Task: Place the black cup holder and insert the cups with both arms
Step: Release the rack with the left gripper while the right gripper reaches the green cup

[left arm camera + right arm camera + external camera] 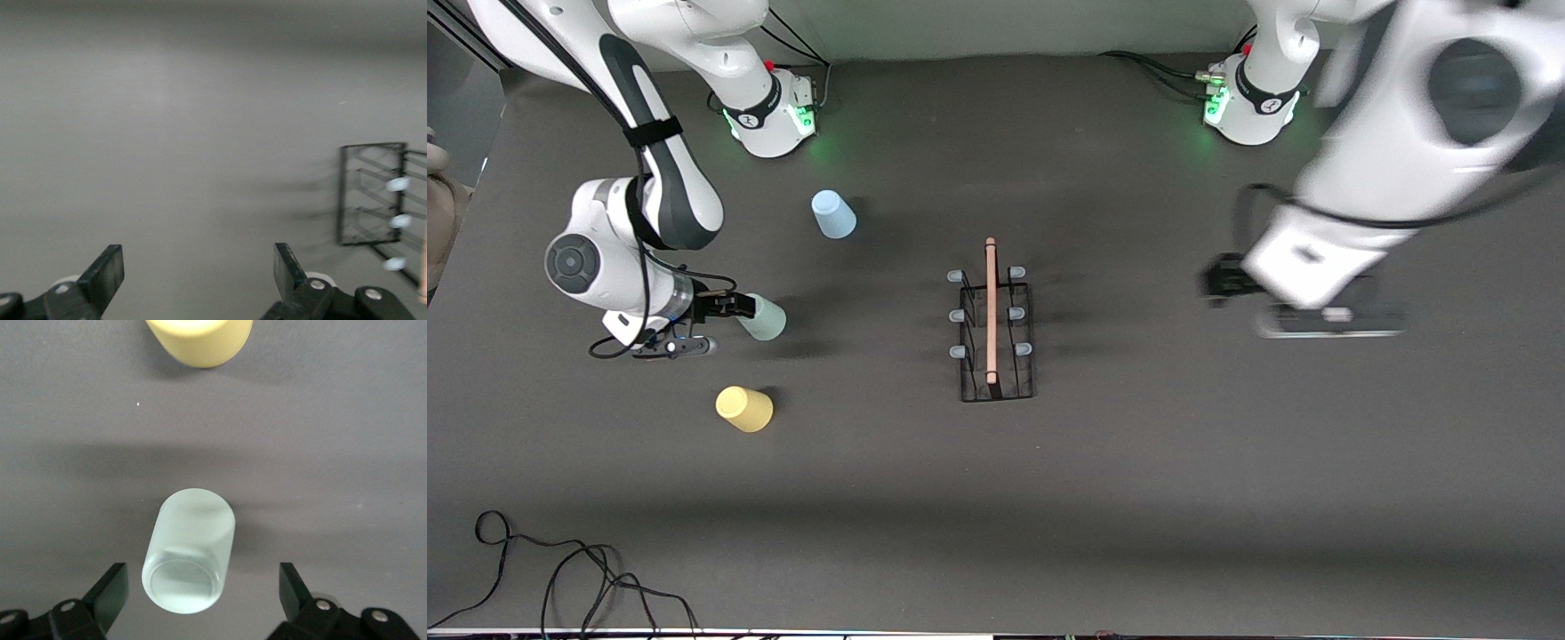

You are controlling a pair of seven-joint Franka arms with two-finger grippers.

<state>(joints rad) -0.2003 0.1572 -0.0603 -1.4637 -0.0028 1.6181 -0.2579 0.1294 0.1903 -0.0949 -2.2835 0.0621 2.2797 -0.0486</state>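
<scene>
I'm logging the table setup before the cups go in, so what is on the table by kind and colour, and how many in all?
Light blue cup: 1
Pale mint green cup: 1
Yellow cup: 1
Black cup holder: 1
Total: 4

A: How many cups sit on the table?
B: Three: a light blue cup (833, 215), a mint green cup (764, 318) and a yellow cup (743, 409).
A: And racks?
B: One black cup holder (994, 331), showing six pegs.
</scene>
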